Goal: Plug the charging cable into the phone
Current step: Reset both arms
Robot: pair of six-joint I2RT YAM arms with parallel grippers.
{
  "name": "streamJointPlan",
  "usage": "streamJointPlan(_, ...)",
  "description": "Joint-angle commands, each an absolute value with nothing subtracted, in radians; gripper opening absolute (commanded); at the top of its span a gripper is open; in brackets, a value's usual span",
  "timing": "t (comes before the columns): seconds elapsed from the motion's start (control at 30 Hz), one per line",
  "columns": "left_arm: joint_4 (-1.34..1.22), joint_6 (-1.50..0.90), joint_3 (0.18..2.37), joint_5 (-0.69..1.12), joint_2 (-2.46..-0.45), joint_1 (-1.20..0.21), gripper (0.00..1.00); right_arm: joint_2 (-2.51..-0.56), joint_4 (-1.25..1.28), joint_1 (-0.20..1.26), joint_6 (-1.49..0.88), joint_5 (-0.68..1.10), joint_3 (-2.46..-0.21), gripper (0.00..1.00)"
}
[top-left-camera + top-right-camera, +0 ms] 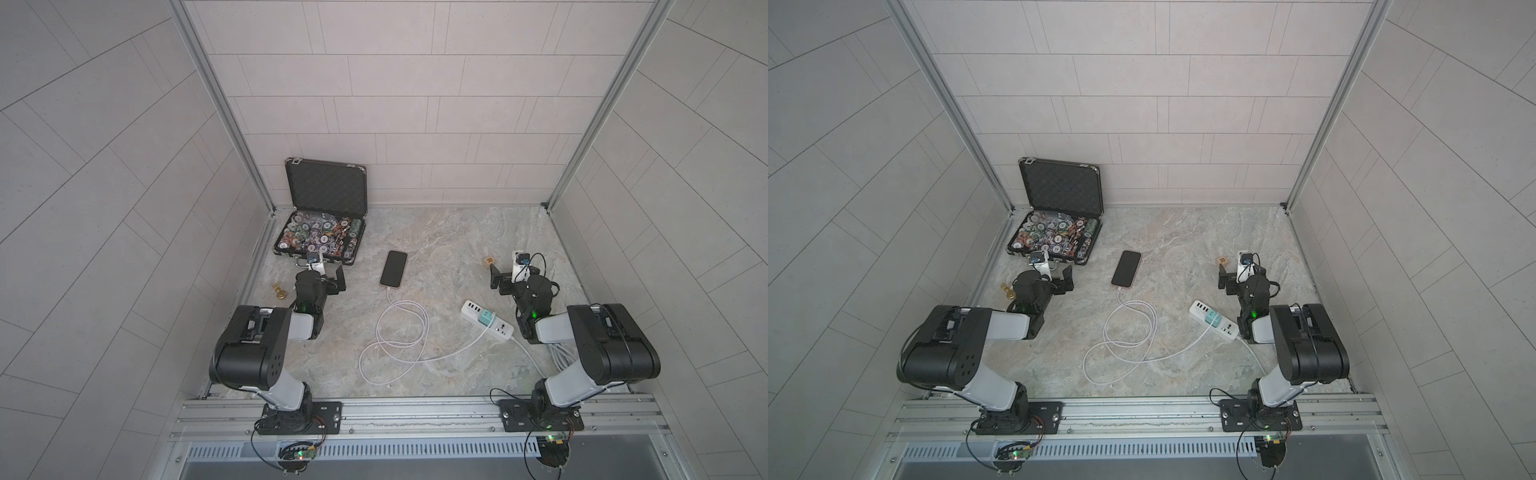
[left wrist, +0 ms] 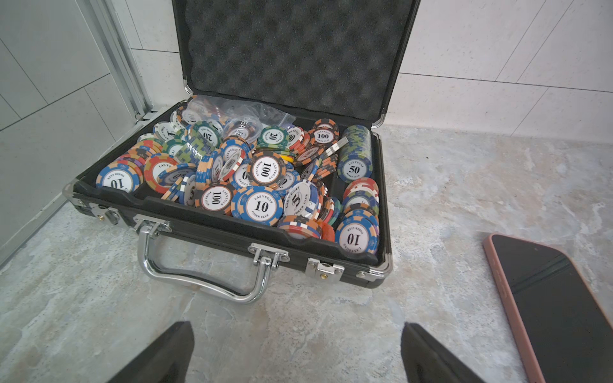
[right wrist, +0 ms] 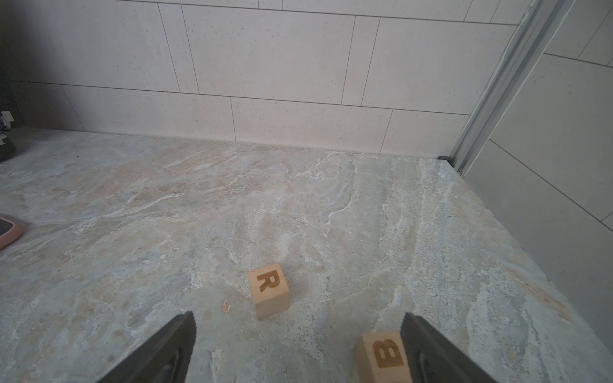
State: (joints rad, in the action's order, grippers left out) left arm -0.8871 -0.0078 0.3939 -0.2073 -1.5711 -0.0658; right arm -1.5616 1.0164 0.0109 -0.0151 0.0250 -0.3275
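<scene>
Aluminium rail (image 1: 415,409) | marble tabletop (image 1: 457,241), tiled walls (image 1: 374,83) | left end effector (image 2: 298,348) spread | right end effector (image 3: 298,345) spread

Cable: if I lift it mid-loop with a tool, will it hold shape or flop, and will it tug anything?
Probably floppy: the cable is thin and lies in loose loops, so it should sag. Likely light too. Its ends sit at the phone and at the adapter on the strip, so a high lift may drag the phone.
</scene>
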Motion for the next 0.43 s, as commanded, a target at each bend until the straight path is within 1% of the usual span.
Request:
streamJointPlan(0.0,-0.889,-0.009,0.405,-0.210,-1.574,-0.062,1.00,-1.563,1.005,0.010,-0.025,0.014,-0.337,1.00)
streamJointPlan(0.4,-0.884,-0.008,0.407,-0.210,-1.572,-0.061,1.00,-1.562,1.005,0.010,-0.025,0.013,-0.336,1.00)
